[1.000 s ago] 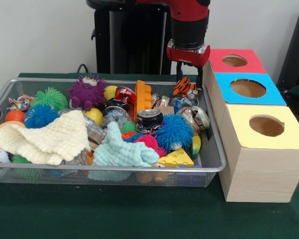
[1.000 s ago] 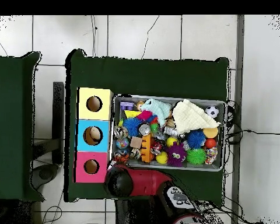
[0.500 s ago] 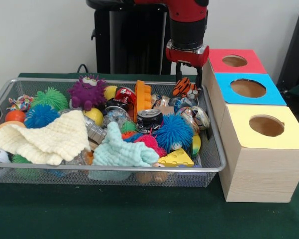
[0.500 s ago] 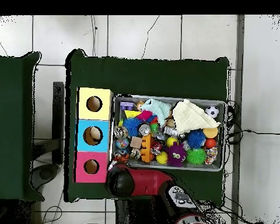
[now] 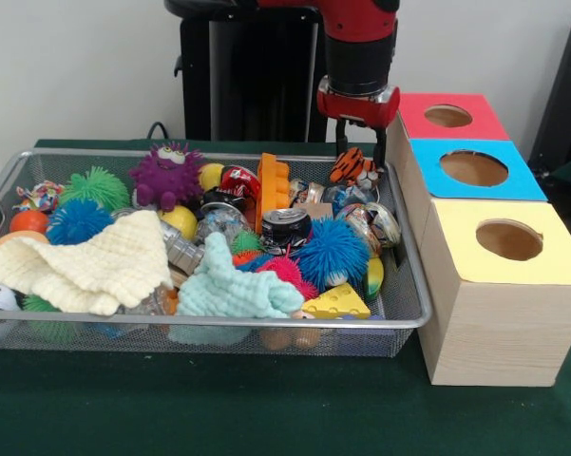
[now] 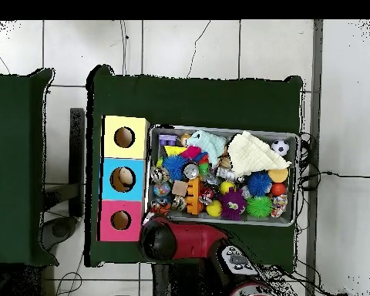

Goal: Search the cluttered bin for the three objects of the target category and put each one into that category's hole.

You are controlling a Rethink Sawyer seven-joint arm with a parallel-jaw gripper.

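**Hovering at the bin's corner, over the tiger toy**

The green-covered table (image 5: 266, 418) is carrying everything here. On it, the wire mesh bin (image 5: 410, 313) is sitting packed with clutter, and just beside it a row of three wooden boxes is standing: the yellow-topped box (image 5: 508, 285) nearest the camera in the front view, the blue-topped box (image 5: 475, 169) in the middle, the red-topped box (image 5: 448, 116) at the far end, each with one round hole in its lid.

Inside the bin, a cream knitted cloth (image 5: 85, 266) is lying across one end, a mint cloth (image 5: 230, 290) is draped near the front rim, a purple fuzzy monster (image 5: 166, 174) is sitting at the back, and a blue spiky ball (image 5: 331, 253) is resting by a crushed drink can (image 5: 285, 226). An orange toy block (image 5: 272, 188) is standing on edge in the middle, and a yellow cheese wedge (image 5: 336, 302) is lying against the front wall.

I am holding my gripper (image 5: 360, 152) over the bin's back corner next to the red-topped box. My fingers are standing apart, straddling the top of a small striped tiger toy (image 5: 350, 167); I cannot tell whether they are touching it.
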